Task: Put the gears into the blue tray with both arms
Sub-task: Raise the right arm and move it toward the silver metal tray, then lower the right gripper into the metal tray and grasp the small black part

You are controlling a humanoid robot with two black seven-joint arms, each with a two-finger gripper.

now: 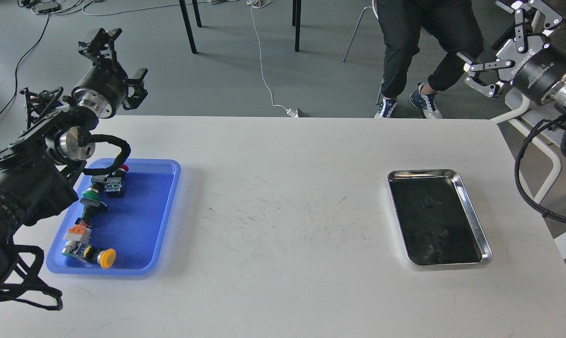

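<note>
Head view: gears in silver tray, both grippers up and spread

Two tiny black toothed gears [427,203] [441,232] lie in shiny silver metal tray [470,206], table's right. Shallow blue plastic tray [142,220] sits far left w/ coloured push-button switches [95,225]. Wide bare white tabletop [283,197] btwn. Left gripper [118,58] & right gripper [508,47] hover off table edges, fingers spread, holding nothing.

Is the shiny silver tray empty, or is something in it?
Not empty. The silver tray holds two small dark gears on its dark floor.
</note>
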